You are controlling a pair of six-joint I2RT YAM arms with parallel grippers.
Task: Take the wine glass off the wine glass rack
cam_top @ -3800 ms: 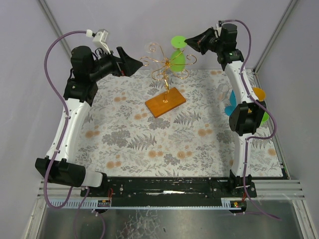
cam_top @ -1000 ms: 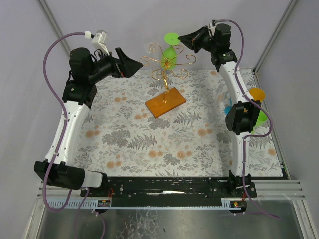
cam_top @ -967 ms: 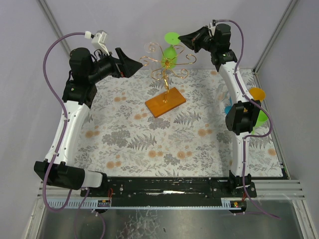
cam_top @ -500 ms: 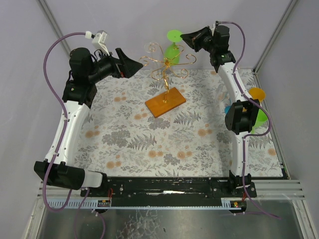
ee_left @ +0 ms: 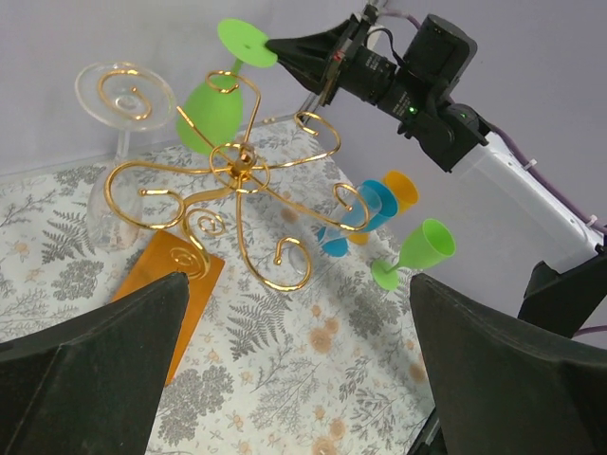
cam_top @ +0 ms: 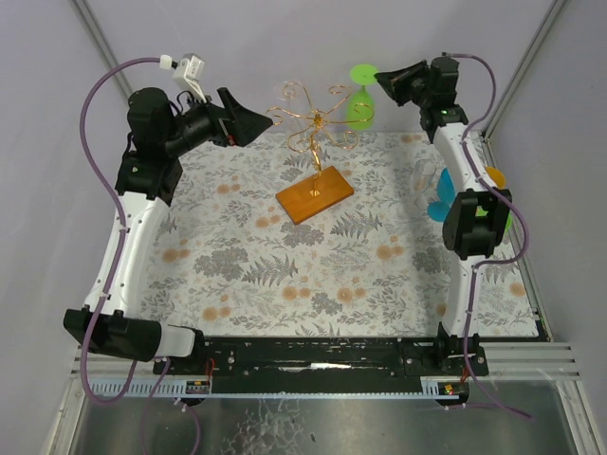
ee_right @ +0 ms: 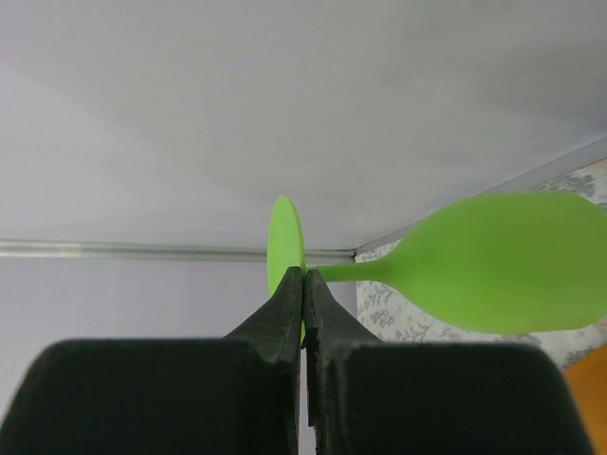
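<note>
The gold wire wine glass rack (cam_top: 316, 128) stands on its orange base (cam_top: 314, 196) at the back middle of the mat. My right gripper (cam_top: 381, 80) is shut on the foot of a green wine glass (cam_top: 359, 105), holding it in the air just behind the rack's right arms. In the right wrist view the jaws (ee_right: 303, 277) pinch the foot disc edge-on, and the green wine glass (ee_right: 503, 261) has its bowl out to the right. A clear wine glass (ee_left: 121, 95) hangs on the rack's left side. My left gripper (cam_top: 273, 118) hovers open left of the rack, holding nothing.
Blue (cam_top: 441, 197), orange (cam_top: 490, 176) and green (cam_top: 507, 224) glasses stand grouped at the mat's right edge, partly behind my right arm. They also show in the left wrist view as blue (ee_left: 365, 213), orange (ee_left: 400, 187) and green (ee_left: 422, 248). Purple walls close the back.
My right gripper has carried the green wine glass to the right, from over the rack's middle to behind its right arms. The left arm has barely shifted.
</note>
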